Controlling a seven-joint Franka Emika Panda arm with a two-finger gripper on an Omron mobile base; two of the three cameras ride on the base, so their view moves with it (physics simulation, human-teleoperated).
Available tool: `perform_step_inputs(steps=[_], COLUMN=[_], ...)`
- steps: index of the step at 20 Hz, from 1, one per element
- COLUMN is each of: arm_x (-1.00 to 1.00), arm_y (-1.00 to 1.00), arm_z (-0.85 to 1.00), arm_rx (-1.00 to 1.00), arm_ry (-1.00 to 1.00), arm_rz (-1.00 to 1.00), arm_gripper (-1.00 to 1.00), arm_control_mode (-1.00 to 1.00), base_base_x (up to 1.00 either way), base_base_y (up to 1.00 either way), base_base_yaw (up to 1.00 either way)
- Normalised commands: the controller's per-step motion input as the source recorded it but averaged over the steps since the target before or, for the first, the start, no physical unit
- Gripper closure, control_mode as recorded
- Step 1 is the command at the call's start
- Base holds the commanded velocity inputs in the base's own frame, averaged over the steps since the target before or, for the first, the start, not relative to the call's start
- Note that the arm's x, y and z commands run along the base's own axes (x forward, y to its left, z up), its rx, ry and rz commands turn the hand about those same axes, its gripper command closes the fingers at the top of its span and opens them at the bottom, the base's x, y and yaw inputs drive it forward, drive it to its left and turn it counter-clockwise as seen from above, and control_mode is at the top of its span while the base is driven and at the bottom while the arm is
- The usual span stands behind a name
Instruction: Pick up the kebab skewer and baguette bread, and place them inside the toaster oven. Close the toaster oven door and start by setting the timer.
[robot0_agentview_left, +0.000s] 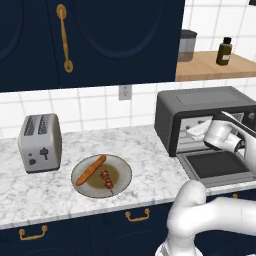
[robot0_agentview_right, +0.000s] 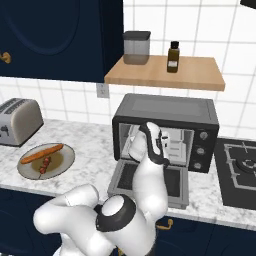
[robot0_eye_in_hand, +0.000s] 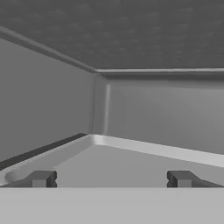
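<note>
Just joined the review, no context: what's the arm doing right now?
The arm has reached into the open toaster oven, whose door lies folded down. The gripper is open and empty inside the oven cavity. The kebab skewer and baguette bread lie on the plate on the counter, beside the silver toaster. Neither food item has been loaded yet.

bottle (robot0_agentview_right: 173, 57) label: too small to read
oven (robot0_agentview_right: 166, 131) knobs: no readable marks
toaster (robot0_agentview_left: 40, 142): no readable text
</note>
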Motion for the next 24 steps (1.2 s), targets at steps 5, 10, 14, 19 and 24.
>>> perform_step_inputs(steps=[5, 10, 14, 19, 24], arm_x=[0.45, 0.17, -0.32, -0.48, -0.73], arm_y=[-0.06, -0.08, -0.12, -0.13, -0.12], arm_z=[-0.21, -0.34, -0.68, -0.61, -0.51], arm_rx=[0.02, 0.01, 0.00, 0.00, 0.00], arm_ry=[0.00, 0.00, 0.09, 0.23, 0.33], arm_rz=[0.00, 0.00, 0.00, 0.00, 0.00], arm_gripper=[-1.00, -1.00, -1.00, -1.00, -1.00], arm_control_mode=[-1.00, -1.00, -1.00, -1.00, -1.00], base_base_x=[0.00, 0.00, 0.00, 0.00, 0.00], base_base_y=[0.00, 0.00, 0.00, 0.00, 0.00], base_base_yaw=[0.00, 0.00, 0.00, 0.00, 0.00])
